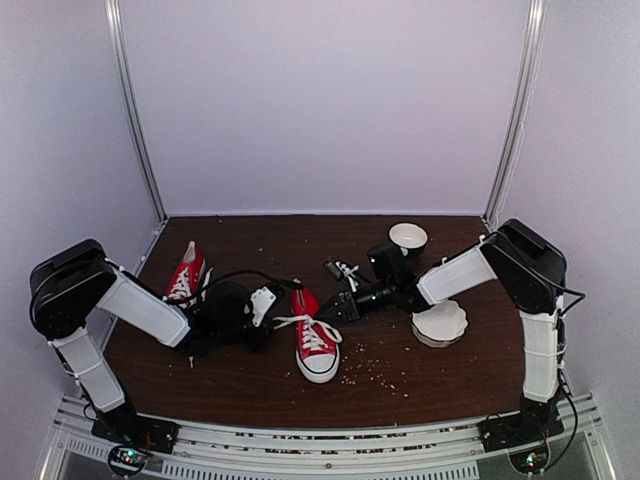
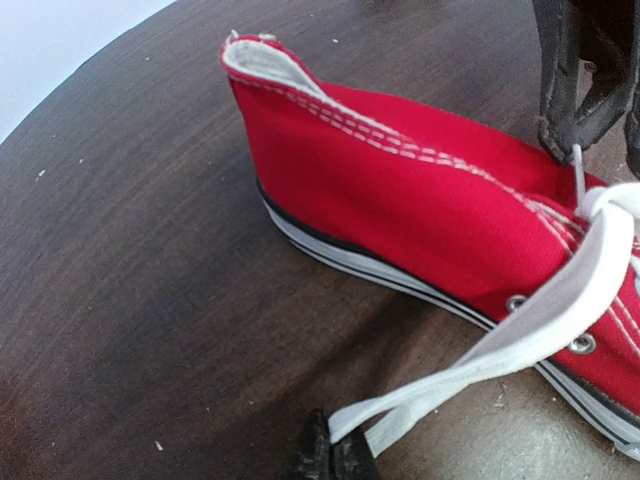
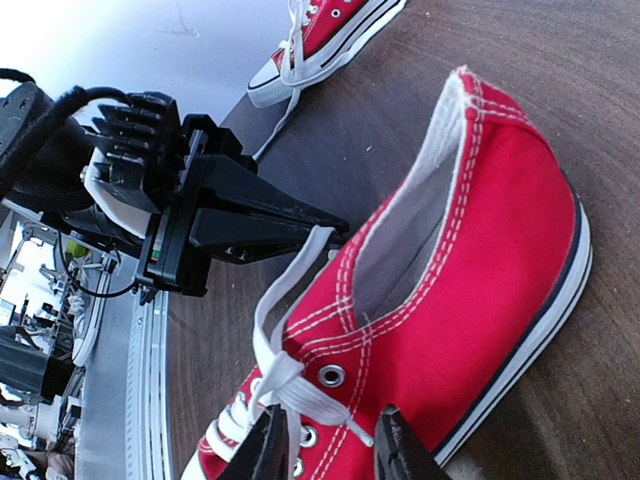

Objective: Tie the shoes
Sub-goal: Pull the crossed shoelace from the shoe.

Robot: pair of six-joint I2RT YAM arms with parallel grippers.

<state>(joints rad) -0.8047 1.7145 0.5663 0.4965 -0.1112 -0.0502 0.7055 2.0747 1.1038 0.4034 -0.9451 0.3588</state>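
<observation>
One red shoe point(image 1: 312, 345) lies mid-table, toe toward me; the right wrist view shows it point(image 3: 480, 290) upright on its sole with a first knot point(image 3: 275, 375) in its white lace. My left gripper point(image 2: 335, 455) is shut on a loop of that lace point(image 2: 520, 340), pulled out to the shoe's left point(image 1: 270, 312). My right gripper point(image 3: 335, 450) hovers at the eyelets point(image 1: 335, 308), jaws apart, with the lace's other end lying between the fingers point(image 3: 405, 450). The second shoe point(image 1: 186, 273) stands at the back left, laces loose.
A white bowl point(image 1: 408, 237) sits at the back right, and a scalloped white dish point(image 1: 440, 322) under the right forearm. A small black-and-white camera on the right arm sits behind the grippers. Crumbs point(image 1: 375, 370) dot the brown table point(image 1: 250, 235). White walls enclose three sides.
</observation>
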